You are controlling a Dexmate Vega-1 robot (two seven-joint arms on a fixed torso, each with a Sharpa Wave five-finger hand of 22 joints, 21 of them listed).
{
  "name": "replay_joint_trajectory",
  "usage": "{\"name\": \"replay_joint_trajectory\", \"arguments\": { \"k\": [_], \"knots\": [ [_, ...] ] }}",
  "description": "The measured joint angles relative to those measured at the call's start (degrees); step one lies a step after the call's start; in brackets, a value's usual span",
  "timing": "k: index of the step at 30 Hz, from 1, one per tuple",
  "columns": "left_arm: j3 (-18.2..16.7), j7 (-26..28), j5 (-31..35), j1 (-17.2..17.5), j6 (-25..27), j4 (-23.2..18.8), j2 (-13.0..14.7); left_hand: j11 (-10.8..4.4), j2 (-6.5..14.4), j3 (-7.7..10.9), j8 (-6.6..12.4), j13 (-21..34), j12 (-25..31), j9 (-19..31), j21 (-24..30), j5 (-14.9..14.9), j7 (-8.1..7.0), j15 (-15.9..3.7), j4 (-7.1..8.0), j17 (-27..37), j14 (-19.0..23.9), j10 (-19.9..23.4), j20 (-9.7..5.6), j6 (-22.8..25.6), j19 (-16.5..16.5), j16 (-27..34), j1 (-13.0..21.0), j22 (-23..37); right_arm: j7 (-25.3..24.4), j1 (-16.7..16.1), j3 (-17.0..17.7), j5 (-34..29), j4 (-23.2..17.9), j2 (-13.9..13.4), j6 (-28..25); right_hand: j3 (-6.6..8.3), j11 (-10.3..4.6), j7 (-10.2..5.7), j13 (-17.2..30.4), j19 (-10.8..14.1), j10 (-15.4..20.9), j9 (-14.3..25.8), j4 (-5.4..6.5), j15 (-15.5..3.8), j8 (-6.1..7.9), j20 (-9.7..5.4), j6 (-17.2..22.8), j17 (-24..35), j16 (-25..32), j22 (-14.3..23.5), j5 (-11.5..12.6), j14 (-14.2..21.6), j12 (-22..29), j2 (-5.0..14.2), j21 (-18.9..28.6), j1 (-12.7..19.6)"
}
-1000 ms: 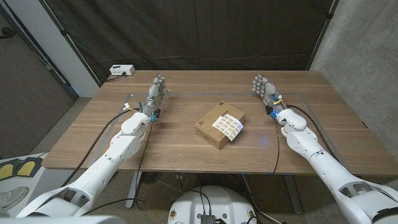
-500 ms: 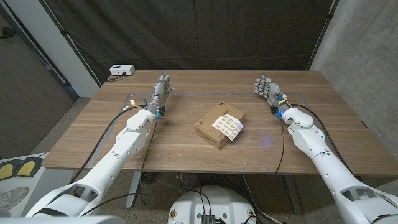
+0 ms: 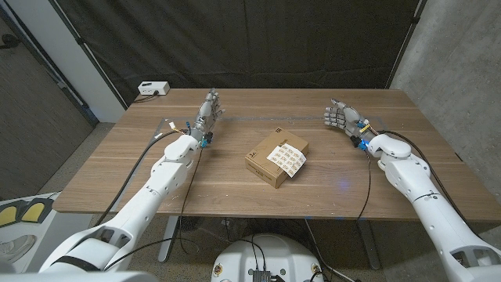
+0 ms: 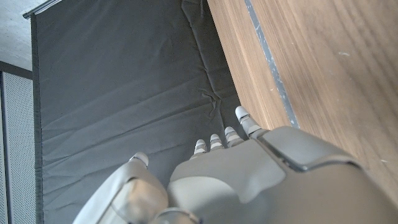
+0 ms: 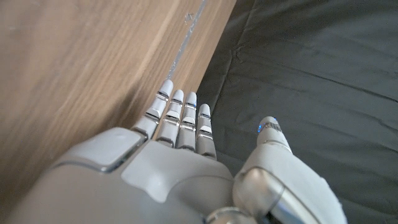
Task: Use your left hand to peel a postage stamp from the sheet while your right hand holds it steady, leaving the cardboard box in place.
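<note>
both hands have drifted to the right over the tabletop (image 3: 117, 168). left hand (image 3: 207, 110) and right hand (image 3: 341, 117) hang wide, holding nothing. first press the right onto the stamp sheet (image 3: 286, 157) atop the cardboard box (image 3: 262, 168).

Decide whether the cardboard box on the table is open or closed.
Closed: the cardboard box shows a flat, unbroken top, and the stamp sheet lies across it.
</note>
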Motion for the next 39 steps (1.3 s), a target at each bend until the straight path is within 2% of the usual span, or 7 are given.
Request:
{"name": "replay_joint_trajectory", "arguments": {
  "k": [1, 9, 17, 25, 28, 34, 39],
  "knots": [
    [0.1, -0.1, 0.1, -0.2, 0.0, 0.2, -0.1, 0.0, 0.0, 0.0, 0.0, 0.0, 0.0, 0.0, 0.0, 0.0, 0.0, 0.0, 0.0, 0.0, 0.0, 0.0, 0.0, 0.0, 0.0, 0.0, 0.0, 0.0, 0.8, -0.4, 0.2, -0.5, -1.0, -0.6, -2.7, 0.0, 0.01, 0.12, 0.0, 1.0, 0.5, 0.0, 0.0, -0.12, 0.0, 0.0, 0.3, 0.1, 0.2, 0.0, 0.0, 0.8, 0.1, 0.01, 0.4, 0.0],
    [0.2, -0.9, 0.4, -0.7, 0.1, 0.6, -0.4, 0.63, 0.2, 0.0, 0.0, 0.0, 0.0, 0.0, 0.0, 0.0, 0.0, 0.0, 0.0, 0.0, 0.0, 0.0, -0.01, 0.0, 0.0, 0.0, 0.2, 0.0, 3.5, -2.3, 1.3, -1.6, -6.5, -4.0, -9.2, 0.48, 0.26, 1.22, 0.0, 9.1, 5.8, 0.3, 0.45, -0.97, 0.42, 0.12, 4.1, 0.3, 1.4, 0.0, 0.0, 7.7, 1.3, 0.38, 3.0, 1.4],
    [0.4, -2.2, 0.5, -1.5, 0.0, 1.5, -0.6, 0.62, 0.2, 0.0, 0.0, 0.0, 0.0, 0.0, 0.0, 0.0, 0.01, 0.0, 0.0, 0.0, 0.0, 0.0, -0.01, 0.0, 0.0, 0.0, 0.2, 0.0, 6.4, -4.2, 1.9, -2.5, -11.9, -7.5, -15.1, 1.21, 0.12, 1.56, 0.3, 16.4, 11.4, 0.3, 0.25, -2.05, 1.74, -1.66, 9.9, 0.5, 2.6, 0.0, 0.0, 14.4, 2.8, 0.76, 5.2, 2.7],
    [0.5, -3.2, 0.5, -2.0, -0.6, 2.2, -0.6, 0.62, 0.2, 0.0, 0.0, 0.0, 0.0, 0.0, 0.0, 0.0, 0.01, 0.0, -0.01, 0.0, 0.0, 0.0, -0.01, 0.0, 0.0, 0.0, 0.2, 0.0, 8.7, -5.5, 2.3, -3.0, -16.1, -10.6, -19.3, 1.75, 0.11, 1.77, 0.3, 19.8, 13.4, 0.5, 0.33, -2.81, 1.74, -2.66, 11.4, 0.5, 3.0, 0.0, 0.0, 16.6, 3.2, 0.83, 6.5, 3.8],
    [0.6, -3.7, 0.6, -2.2, -0.8, 2.4, -0.6, 0.62, 0.2, -0.01, 0.0, 0.0, 0.0, 0.0, 0.0, 0.0, 0.01, 0.0, -0.01, 0.0, 0.0, 0.0, -0.01, 0.0, 0.0, 0.0, 0.2, 0.0, 9.5, -5.6, 2.3, -3.0, -17.4, -12.0, -20.5, 1.93, 0.11, 1.63, 0.3, 19.8, 13.4, 0.5, 0.15, -2.95, 1.74, -2.65, 11.6, 0.5, 3.0, 0.0, 0.0, 17.1, 3.2, 0.89, 6.6, 4.2],
    [0.8, -4.3, 0.6, -2.9, -1.1, 3.3, -0.8, 0.62, 0.2, -0.01, 0.0, 0.0, 0.0, 0.0, 0.0, 0.0, 0.01, 0.0, -0.01, 0.0, 0.0, 0.0, -0.01, 0.0, 0.0, 0.0, 0.2, 0.0, 12.5, -5.6, 2.0, -3.4, -19.2, -14.3, -24.6, 2.06, -0.19, 1.44, 0.3, 21.8, 14.5, 0.5, 0.02, -3.44, 1.74, -2.97, 12.5, 0.5, 3.0, 0.0, 0.0, 18.5, 3.4, 1.01, 7.0, 5.1],
    [1.0, -4.7, 0.6, -3.4, -1.4, 3.8, -1.0, 0.62, 0.2, -0.01, 0.0, 0.0, 0.0, 0.0, 0.0, 0.0, 0.01, 0.0, -0.01, 0.0, 0.0, 0.0, -0.02, 0.0, 0.0, 0.0, 0.2, 0.0, 15.1, -4.8, 1.2, -3.6, -20.6, -16.8, -27.2, 2.55, 0.0, 1.64, 0.3, 21.8, 14.7, 0.5, 0.01, -3.32, 1.74, -2.98, 12.7, 0.5, 3.0, 0.0, 0.0, 19.0, 3.4, 1.28, 7.3, 5.4]
  ]
}}
